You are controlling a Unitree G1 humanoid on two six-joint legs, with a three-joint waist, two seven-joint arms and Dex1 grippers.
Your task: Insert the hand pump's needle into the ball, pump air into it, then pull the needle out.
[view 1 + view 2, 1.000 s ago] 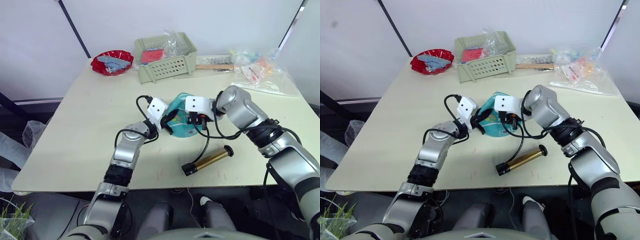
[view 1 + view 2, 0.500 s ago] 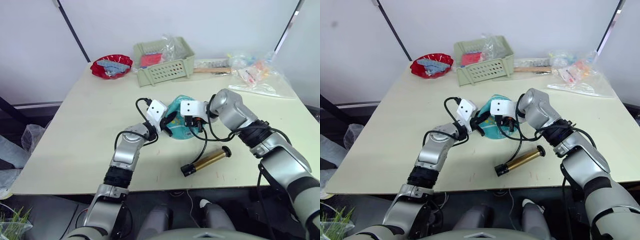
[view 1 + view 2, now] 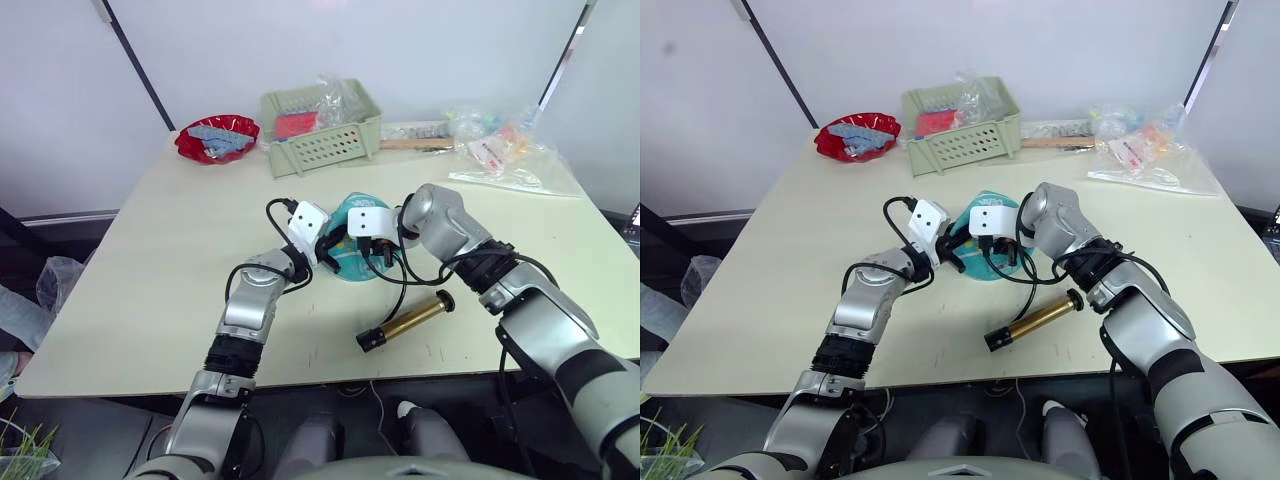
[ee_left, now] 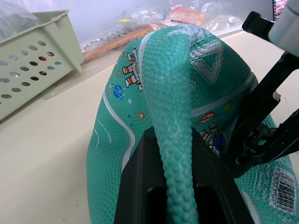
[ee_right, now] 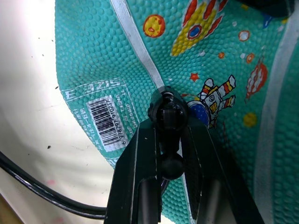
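The left claw grips the soft, folded ball (image 3: 352,250) at the middle of the tabletop (image 3: 150,270).
The left claw (image 4: 168,186) pinches a fold of the ball; the right claw (image 5: 170,140) is closed on the hose end pressed against it. The hand pump (image 3: 405,320) lies near, right of the ball.

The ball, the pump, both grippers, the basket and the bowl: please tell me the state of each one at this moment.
ball: deflated, with a pinched ridge.
left gripper: shut on the ball's fold.
right gripper: shut on the hose end, pressed against the ball.
needle: hidden, cannot tell if inserted.
hand pump: lying flat on the table, not held.
green basket: upright, filled.
red bowl: upright, holds items.
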